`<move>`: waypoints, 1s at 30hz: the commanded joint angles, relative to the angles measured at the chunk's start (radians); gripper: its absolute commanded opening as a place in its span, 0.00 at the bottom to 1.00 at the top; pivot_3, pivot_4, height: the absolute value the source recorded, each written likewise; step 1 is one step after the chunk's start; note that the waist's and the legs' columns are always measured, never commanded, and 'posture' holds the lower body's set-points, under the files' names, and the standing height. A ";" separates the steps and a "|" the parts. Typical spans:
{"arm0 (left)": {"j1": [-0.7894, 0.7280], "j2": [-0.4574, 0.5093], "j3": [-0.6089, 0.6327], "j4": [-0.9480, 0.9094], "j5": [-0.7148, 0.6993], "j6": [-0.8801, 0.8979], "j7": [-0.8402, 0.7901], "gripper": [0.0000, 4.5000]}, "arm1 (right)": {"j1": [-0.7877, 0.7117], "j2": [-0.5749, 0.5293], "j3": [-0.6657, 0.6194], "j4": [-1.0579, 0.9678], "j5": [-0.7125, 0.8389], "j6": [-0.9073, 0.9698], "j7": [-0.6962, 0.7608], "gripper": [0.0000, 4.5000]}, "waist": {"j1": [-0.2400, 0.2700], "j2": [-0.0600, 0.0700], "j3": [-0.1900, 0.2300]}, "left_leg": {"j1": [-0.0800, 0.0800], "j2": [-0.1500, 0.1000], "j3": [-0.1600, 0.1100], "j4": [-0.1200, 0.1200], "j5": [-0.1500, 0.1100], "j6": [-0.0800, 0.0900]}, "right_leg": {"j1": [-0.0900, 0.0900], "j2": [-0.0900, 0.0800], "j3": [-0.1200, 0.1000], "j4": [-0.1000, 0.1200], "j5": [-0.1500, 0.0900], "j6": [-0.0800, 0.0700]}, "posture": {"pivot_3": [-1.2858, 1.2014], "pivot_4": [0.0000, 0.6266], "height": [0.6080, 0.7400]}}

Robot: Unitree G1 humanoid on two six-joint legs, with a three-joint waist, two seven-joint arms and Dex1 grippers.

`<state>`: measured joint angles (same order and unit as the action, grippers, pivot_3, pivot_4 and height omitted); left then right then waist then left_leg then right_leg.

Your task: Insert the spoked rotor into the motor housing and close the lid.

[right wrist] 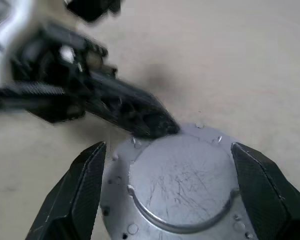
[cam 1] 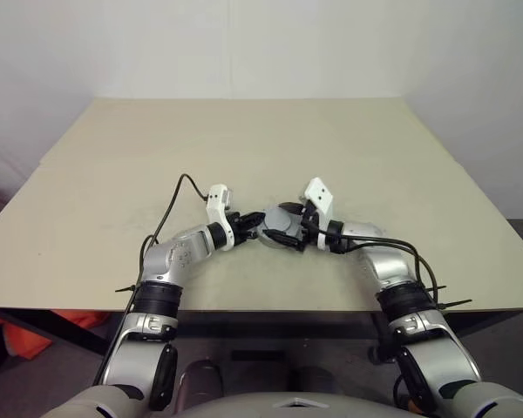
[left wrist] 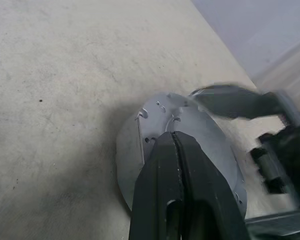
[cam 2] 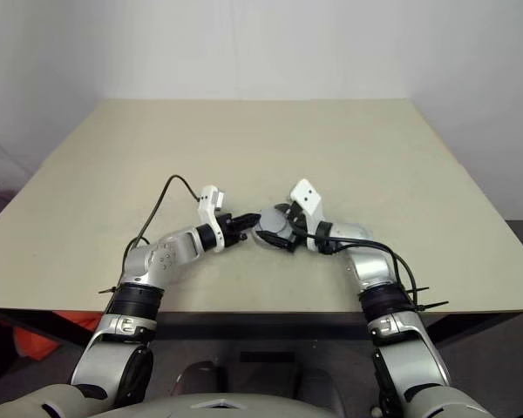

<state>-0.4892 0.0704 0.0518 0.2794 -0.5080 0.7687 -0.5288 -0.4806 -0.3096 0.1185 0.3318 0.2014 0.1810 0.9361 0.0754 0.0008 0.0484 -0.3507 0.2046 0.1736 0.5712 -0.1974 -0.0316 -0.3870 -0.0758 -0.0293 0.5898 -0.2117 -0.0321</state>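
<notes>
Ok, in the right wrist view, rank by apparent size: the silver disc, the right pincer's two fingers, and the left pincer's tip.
1. Silver disc, largest.
2. Right pincer fingers, spread on either side of the disc; both look alike, so unranked.
3. Left pincer tip, smallest, though it is farther from the camera.

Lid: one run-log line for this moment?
lid: on motor housing, silver disc | left claw: shut, tips on lid rim | right claw: open, straddling lid, no grip

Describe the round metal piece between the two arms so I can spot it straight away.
On the beige table, near its front edge, the two tools meet. Between them sits the lid: a smooth, scratched silver disc with small rim holes, on top of the motor housing. The shut left tool presses its edge.
</notes>
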 commanded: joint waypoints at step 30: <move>-0.023 -0.016 -0.026 0.046 0.039 -0.024 0.010 0.00 | -0.164 0.238 -0.573 -0.065 0.486 1.235 -0.516 1.00 | 0.018 0.005 0.002 | 0.002 0.000 0.000 -0.009 0.007 -0.012 | -0.003 0.000 0.001 0.000 0.000 0.001 | 0.52 0.00 1.00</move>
<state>-0.5094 0.0611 0.0485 0.3049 -0.4853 0.7356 -0.5203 -0.5913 -0.1183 -0.4552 0.2663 0.6279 1.4185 0.4127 0.0930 0.0053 0.0501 -0.3482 0.2045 0.1738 0.5621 -0.1897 -0.0447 -0.3903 -0.0750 -0.0288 0.5896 -0.2122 -0.0307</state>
